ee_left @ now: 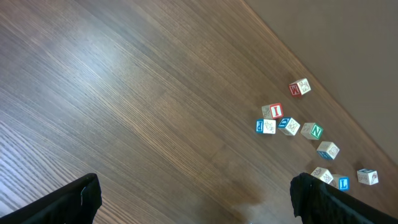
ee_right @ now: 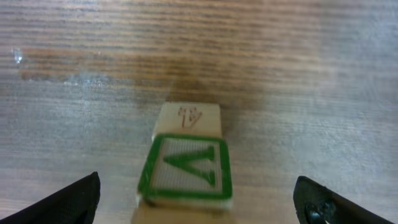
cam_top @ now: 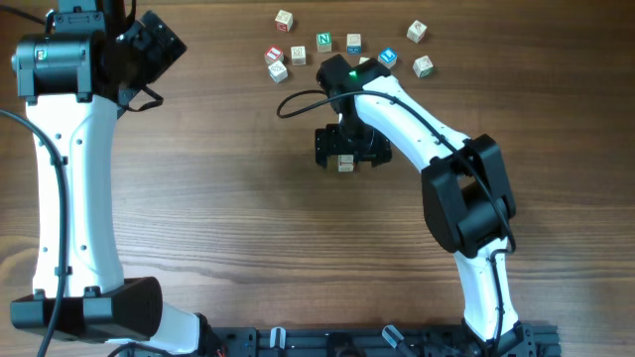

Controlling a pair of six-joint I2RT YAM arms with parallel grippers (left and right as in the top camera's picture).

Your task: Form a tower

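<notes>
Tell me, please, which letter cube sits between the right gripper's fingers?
The green-faced cube atop the tower; the other cubes lie loose, far from the right gripper.

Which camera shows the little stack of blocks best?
The right wrist view: the tower sits close up, green top face clear. Overhead shows only a pale corner, mostly hidden; the left wrist view misses it.

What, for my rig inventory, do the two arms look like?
The left arm and right arm have white shells, black joints and black jaws. A black cable loops from the right arm's wrist, where a green light glows.
</notes>
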